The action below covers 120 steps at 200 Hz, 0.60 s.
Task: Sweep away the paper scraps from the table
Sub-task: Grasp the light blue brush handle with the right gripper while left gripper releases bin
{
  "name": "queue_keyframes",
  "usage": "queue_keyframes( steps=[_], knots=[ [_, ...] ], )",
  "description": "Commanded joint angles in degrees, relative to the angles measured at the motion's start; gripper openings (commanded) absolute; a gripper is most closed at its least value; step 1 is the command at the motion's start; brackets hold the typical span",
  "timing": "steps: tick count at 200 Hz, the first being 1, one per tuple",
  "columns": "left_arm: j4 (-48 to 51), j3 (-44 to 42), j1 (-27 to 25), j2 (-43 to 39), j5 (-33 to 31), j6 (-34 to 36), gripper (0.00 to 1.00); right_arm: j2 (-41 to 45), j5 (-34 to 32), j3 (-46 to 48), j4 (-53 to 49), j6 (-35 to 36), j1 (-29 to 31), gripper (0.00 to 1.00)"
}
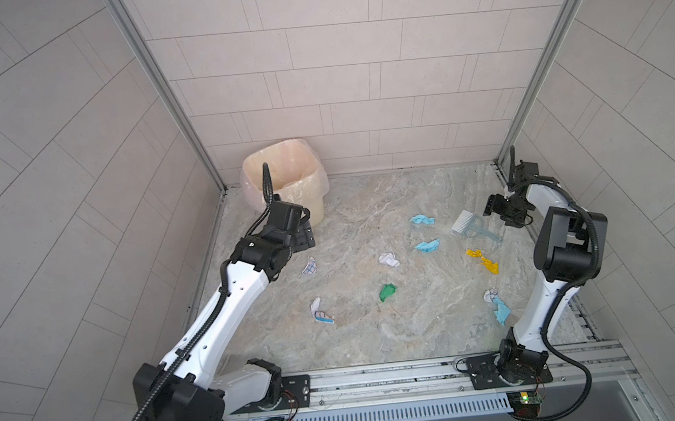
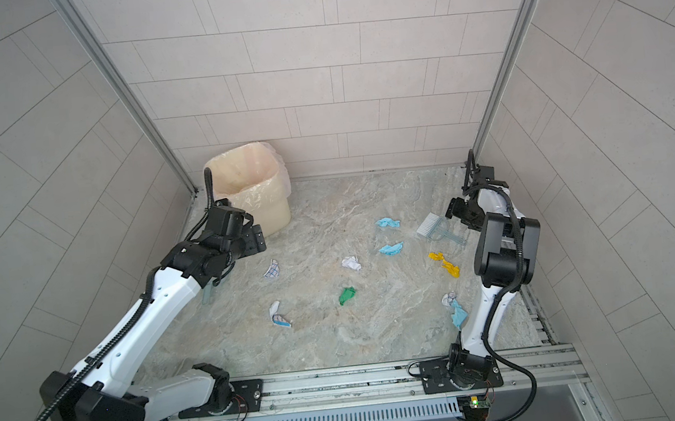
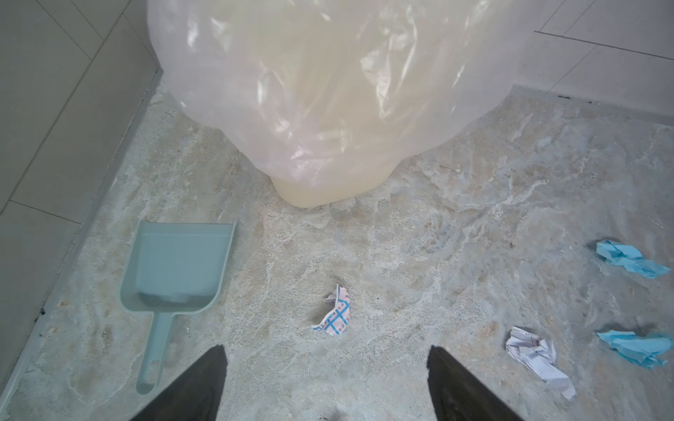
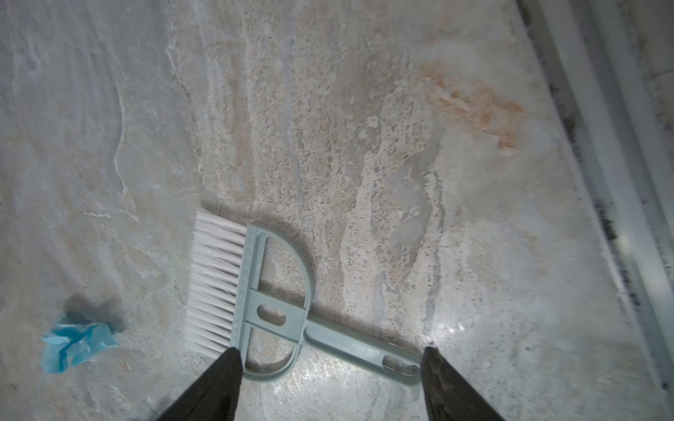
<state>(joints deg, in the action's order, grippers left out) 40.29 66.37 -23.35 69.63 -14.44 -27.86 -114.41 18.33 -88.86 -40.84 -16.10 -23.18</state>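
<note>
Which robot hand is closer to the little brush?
The right. The right gripper hangs right over the brush handle, jaws open. The left gripper is far across the table, by the bin and dustpan.

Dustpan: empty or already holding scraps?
Empty. In the left wrist view the dustpan lies flat on the table, its scoop bare; the paper scraps lie outside it.

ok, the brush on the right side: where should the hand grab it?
The straight handle, from above, jaws across its narrow width. The brush lies flat on the table, bristles pointing toward the table's middle; the open right hand hangs near that handle.
</note>
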Motion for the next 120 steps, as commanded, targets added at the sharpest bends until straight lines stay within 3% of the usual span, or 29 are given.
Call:
queue_keyframes(
  steps=[1, 120],
  knots=[
    [-2.1, -1.5, -0.9, -0.9, 0.9, -2.2, 0.91, -0.9, 4.3, 1.3, 1.7, -0.1, -0.9, 0.66],
    [-4.4, -2.7, -2.1, 0.4, 1.7, -3.3, 0.92, -4.4, 1.8, 3.5, 3.4, -0.5, -1.2, 0.64]
  ],
)
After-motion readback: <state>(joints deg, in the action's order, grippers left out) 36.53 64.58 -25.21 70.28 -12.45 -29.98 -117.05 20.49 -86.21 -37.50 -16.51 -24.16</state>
